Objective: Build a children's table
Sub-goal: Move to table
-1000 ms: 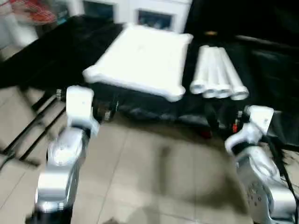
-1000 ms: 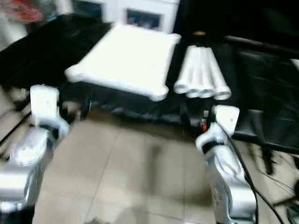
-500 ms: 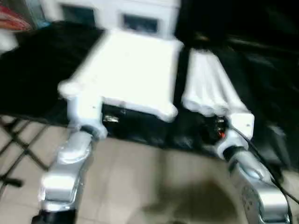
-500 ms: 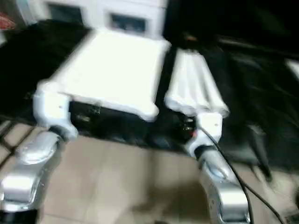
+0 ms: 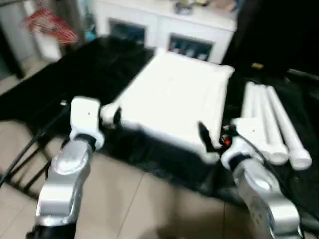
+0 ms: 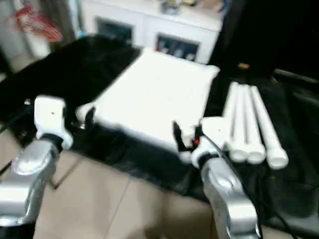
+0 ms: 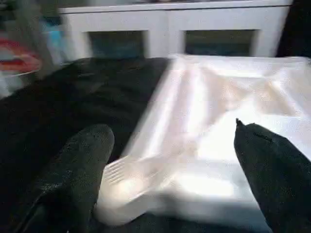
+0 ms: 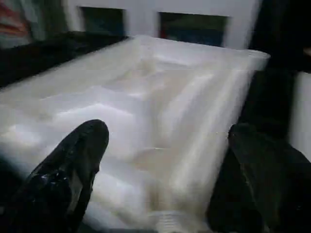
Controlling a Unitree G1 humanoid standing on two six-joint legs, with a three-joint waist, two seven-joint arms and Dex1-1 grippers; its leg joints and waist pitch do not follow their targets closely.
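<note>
White plastic tabletop (image 5: 174,102), rectangular with rounded corner sockets, lies ribbed side up on the black-sheeted folding table (image 5: 60,84), and both grippers have closed in on its near edge since half a second ago, when they hung in front of the sheet. At the left, the left gripper (image 5: 110,117) now sits at the near left corner socket, its two black fingers (image 7: 77,170) spread wide apart with the corner between them in the wrist view. Further right, the right gripper (image 5: 212,137) stands at the near right corner, fingers (image 8: 73,160) likewise parted and gripping nothing. Just right of that gripper, four white tapered tube legs (image 5: 271,122) lie side by side on the sheet. Behind stands a white cabinet with glass doors (image 5: 164,35).
</note>
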